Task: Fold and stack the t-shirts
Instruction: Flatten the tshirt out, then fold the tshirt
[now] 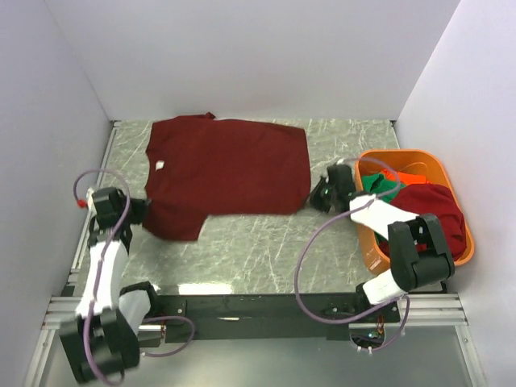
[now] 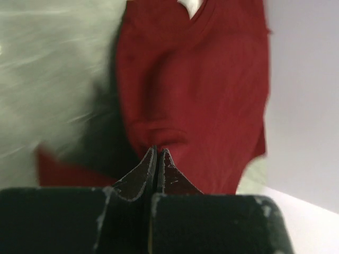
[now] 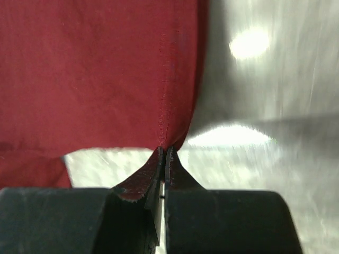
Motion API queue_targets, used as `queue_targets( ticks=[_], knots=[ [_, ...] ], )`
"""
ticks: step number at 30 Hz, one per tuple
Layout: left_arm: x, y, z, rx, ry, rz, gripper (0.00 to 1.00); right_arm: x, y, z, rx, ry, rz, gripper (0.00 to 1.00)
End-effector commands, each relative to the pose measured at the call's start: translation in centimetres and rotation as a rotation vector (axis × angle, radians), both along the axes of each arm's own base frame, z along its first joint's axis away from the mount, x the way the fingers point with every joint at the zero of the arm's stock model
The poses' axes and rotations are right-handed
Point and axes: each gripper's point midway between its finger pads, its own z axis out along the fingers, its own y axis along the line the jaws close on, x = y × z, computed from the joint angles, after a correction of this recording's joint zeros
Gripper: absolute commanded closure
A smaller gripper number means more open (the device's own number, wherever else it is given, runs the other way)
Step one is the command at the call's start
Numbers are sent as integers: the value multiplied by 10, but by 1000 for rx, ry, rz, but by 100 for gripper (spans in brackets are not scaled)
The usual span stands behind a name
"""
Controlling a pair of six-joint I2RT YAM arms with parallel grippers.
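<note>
Left tool (image 1: pixel 139 211): pinched tight on the maroon shirt (image 1: pixel 230 165), at its near-left edge.
Right tool (image 1: pixel 320 197): clamped on the same shirt's near-right hem corner.
Counter (image 1: pixel 258 242): carries the shirt, spread flat.
Basket (image 1: pixel 403 155): at right, holding a darker shirt (image 1: pixel 435 211), a green shirt (image 1: pixel 379 184) and an orange shirt (image 1: pixel 413 177).

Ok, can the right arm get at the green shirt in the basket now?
Likely not yet: the right gripper is shut on the spread maroon shirt. The green shirt lies uncovered close by, once it lets go.
</note>
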Motion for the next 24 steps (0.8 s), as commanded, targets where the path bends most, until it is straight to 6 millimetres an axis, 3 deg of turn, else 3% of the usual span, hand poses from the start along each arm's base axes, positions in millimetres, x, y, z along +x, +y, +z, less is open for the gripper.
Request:
queue_targets(
  ticks=[1, 3, 6, 9, 13, 18, 24],
  knots=[
    [-27, 17, 10, 92, -7, 103, 99, -19, 13, 4, 8, -51, 31, 100],
    [-49, 23, -3, 121, 69, 146, 99, -43, 10, -18, -15, 0, 37, 100],
    [-72, 25, 1, 164, 77, 171, 98, -65, 3, -32, -41, 22, 26, 100],
    [-80, 18, 2, 152, 78, 162, 99, -78, -8, -37, -64, 27, -5, 100],
    [-88, 14, 4, 114, 98, 175, 99, -92, -11, -29, -42, 6, -11, 100],
    [-96, 25, 15, 145, 131, 234, 99, -107, -20, -12, -54, -29, -25, 100],
    [-98, 22, 7, 114, 152, 238, 97, -121, -32, 16, -52, -102, -60, 100]
  ],
)
